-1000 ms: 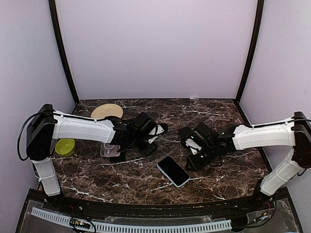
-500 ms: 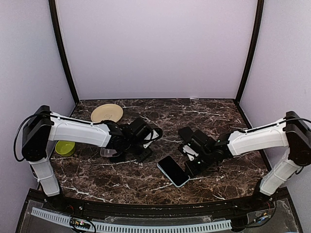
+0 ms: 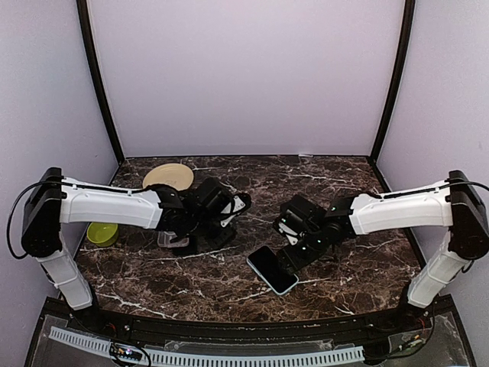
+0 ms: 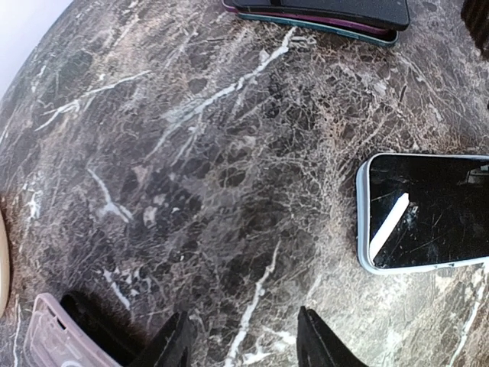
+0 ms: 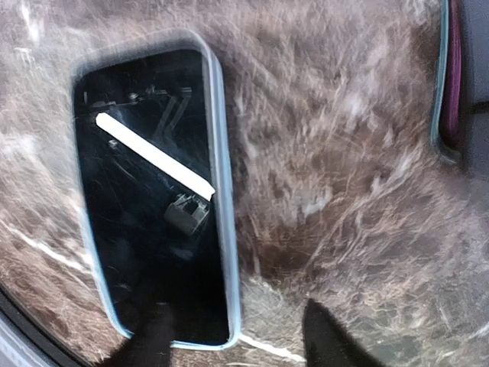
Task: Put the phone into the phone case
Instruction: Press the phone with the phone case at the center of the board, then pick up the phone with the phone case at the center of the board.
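**K:** Ahead of the right gripper (image 5: 241, 344), what have we got?
**M:** Phone (image 5: 153, 191), dark glass face up, light-blue rim, flat on the marble table (image 5: 336, 191). It lies ahead and off toward the finger on the left of that wrist view. That fingertip (image 5: 157, 336) overlaps the phone's near end. Frame is blurry, so can't tell if it touches.
**K:** Jaws?
**M:** Spread wide, nothing between them.
**K:** Left gripper (image 4: 244, 352)?
**M:** Same: spread wide, empty, pointed down at the marble. Clear phone case (image 4: 42, 340) sits just outside its finger on the left of its wrist view, clear of it. Phone is ahead and off to the other side, apart from both fingers.
**K:** So phone not in the case.
**M:** Correct, they're well apart, left gripper between them.
**K:** Anything else nearby?
**M:** Flat dark slab with teal and purple edges (image 4: 321, 11), far ahead of the left gripper. Can't tell what it is. Cream plate (image 3: 168, 176) and green bowl (image 3: 102, 232) are outboard of the left arm.
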